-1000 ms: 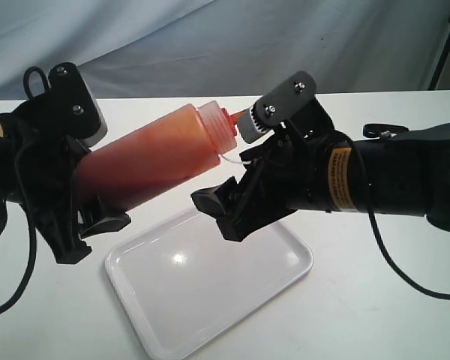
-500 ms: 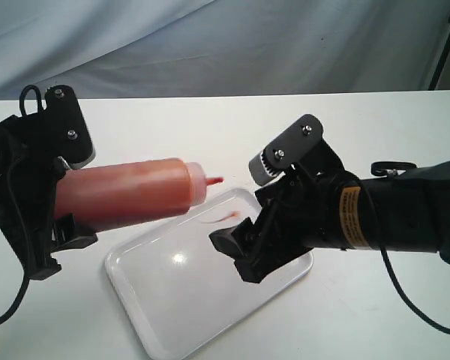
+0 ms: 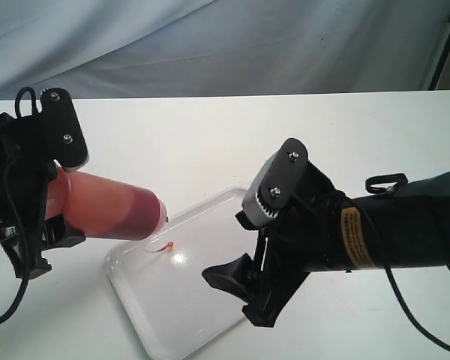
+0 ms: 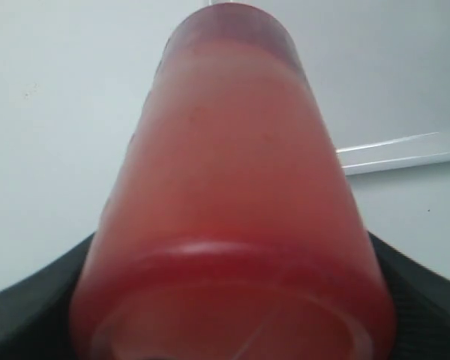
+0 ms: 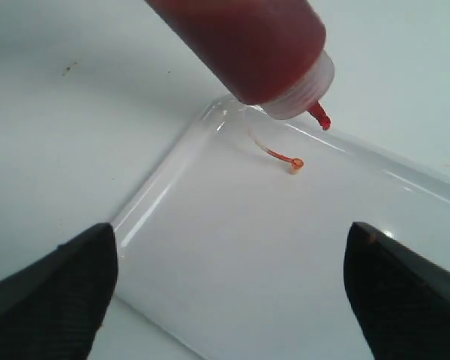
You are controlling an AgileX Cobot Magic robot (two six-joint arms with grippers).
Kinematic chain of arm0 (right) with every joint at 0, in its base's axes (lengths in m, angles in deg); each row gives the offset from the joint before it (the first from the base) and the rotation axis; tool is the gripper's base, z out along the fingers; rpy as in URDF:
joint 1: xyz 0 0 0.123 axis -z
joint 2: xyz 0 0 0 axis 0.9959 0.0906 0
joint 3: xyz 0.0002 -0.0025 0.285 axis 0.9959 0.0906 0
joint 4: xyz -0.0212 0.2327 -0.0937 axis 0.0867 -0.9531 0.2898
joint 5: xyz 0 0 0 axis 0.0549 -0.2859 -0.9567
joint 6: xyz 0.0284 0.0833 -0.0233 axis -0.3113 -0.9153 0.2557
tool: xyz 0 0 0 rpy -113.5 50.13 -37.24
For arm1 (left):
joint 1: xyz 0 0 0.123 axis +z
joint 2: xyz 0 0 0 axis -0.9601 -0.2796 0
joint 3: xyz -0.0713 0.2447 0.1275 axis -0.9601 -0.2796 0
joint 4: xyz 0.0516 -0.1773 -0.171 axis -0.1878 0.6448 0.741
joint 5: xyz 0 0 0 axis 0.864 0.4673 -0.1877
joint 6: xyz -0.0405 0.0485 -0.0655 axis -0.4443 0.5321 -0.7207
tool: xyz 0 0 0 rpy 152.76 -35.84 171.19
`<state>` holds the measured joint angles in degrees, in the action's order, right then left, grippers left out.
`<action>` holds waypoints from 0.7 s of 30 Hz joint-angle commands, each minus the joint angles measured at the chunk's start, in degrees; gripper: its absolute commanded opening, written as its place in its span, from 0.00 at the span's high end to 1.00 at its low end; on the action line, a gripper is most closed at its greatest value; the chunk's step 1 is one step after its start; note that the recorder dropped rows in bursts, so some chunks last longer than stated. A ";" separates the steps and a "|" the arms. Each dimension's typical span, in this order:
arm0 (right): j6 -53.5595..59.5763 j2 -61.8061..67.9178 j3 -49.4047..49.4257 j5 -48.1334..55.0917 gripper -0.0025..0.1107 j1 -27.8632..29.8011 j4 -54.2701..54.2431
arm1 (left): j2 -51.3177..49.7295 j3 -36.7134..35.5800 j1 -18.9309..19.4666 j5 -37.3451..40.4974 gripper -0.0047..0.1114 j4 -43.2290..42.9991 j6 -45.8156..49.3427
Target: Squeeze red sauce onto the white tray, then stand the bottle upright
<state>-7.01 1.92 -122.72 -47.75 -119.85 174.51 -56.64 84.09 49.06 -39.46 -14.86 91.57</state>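
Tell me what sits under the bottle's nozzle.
A corner of the white tray lies below the nozzle, bare but for a thin reddish strand with a small round end; cap or drop, unclear. The table beneath the tray is covered.

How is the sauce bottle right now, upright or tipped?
Tipped. The left gripper holds the bottle with its nozzle slanting down over a corner of the white tray.

We are seeing a white table (image 3: 210, 127), a pale grey cloth (image 3: 210, 45) hanging behind it, a thin dark pole (image 3: 447, 49) leaning at the far corner
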 commanded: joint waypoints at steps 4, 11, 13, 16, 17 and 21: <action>17.40 -0.20 -0.14 -2.12 0.32 0.25 -5.48 | 0.77 0.62 0.11 3.73 0.96 9.29 8.93; 26.25 -0.20 -0.14 -9.15 0.29 0.11 -12.92 | 0.77 0.62 0.11 5.54 0.96 11.42 11.23; 31.02 -0.20 -0.14 -9.82 0.26 0.03 -17.42 | 0.77 0.62 0.11 5.54 0.96 12.81 12.52; 38.66 -0.20 -0.14 -8.30 0.22 -2.67 -25.77 | 0.77 0.89 0.11 5.64 0.96 13.33 13.57; 41.78 -0.20 -0.14 -7.58 0.22 -4.99 -25.77 | 0.77 0.89 0.11 5.64 0.96 13.55 13.57; 52.69 4.24 -1.46 -3.06 0.23 -8.95 -37.54 | 0.77 0.89 0.11 5.64 0.96 13.55 13.57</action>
<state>41.57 3.50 -122.88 -52.93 -128.10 142.52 -56.64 84.09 49.06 -32.63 -2.93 104.81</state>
